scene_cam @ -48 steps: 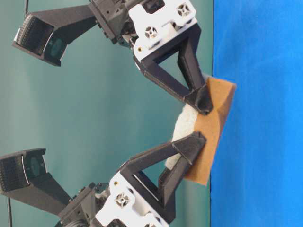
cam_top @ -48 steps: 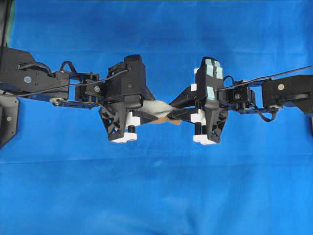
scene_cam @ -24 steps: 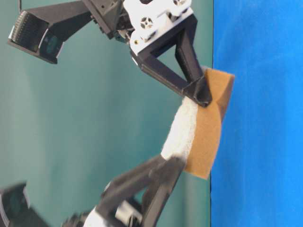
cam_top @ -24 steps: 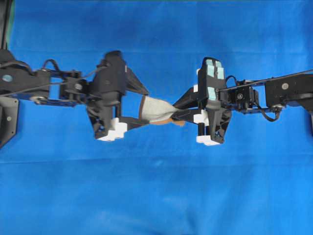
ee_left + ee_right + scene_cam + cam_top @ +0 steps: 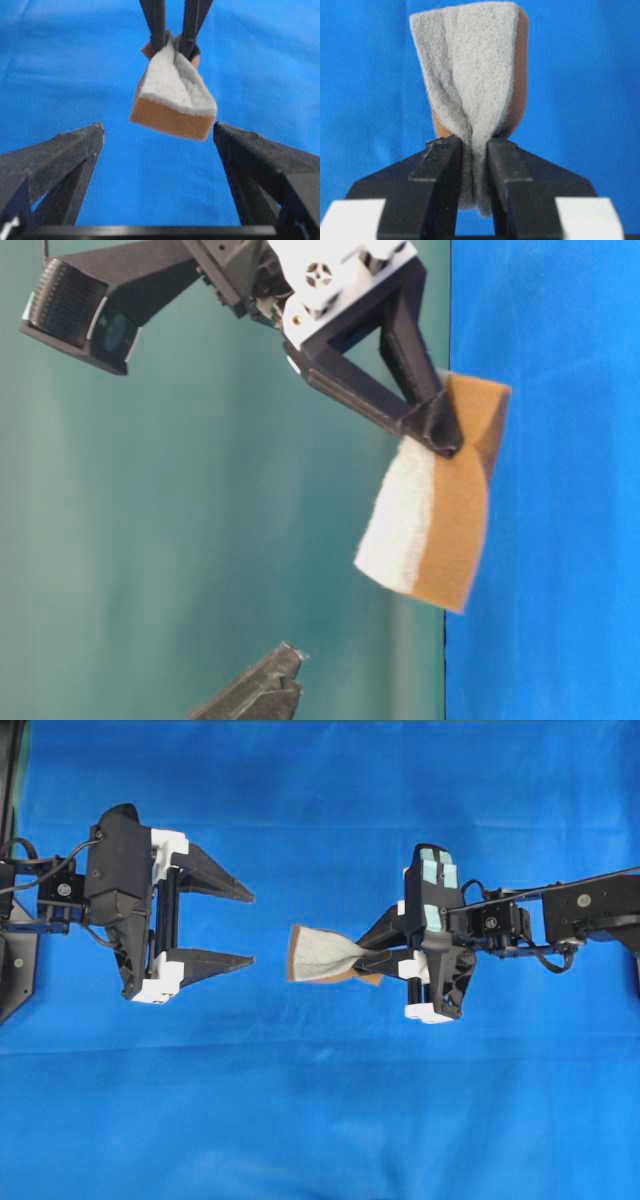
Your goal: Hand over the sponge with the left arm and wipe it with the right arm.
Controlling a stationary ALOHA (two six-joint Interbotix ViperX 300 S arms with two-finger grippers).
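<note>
Overhead, the right arm reaches level, pinching the sponge, facing the left arm's wide-spread jaws.

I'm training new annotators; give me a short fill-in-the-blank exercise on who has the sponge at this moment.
1. The sponge is pinched by the ____ gripper.
2. The left gripper stands ____, apart from the sponge.
3. The cloth under both arms is ____ in colour.
4. The sponge's underside layer is ____, its top grey-white.

Missing words: right; open; blue; tan-orange

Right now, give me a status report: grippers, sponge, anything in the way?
Left gripper open, clear of sponge. Right gripper shut on sponge, pinching one end. Nothing between them.
</note>
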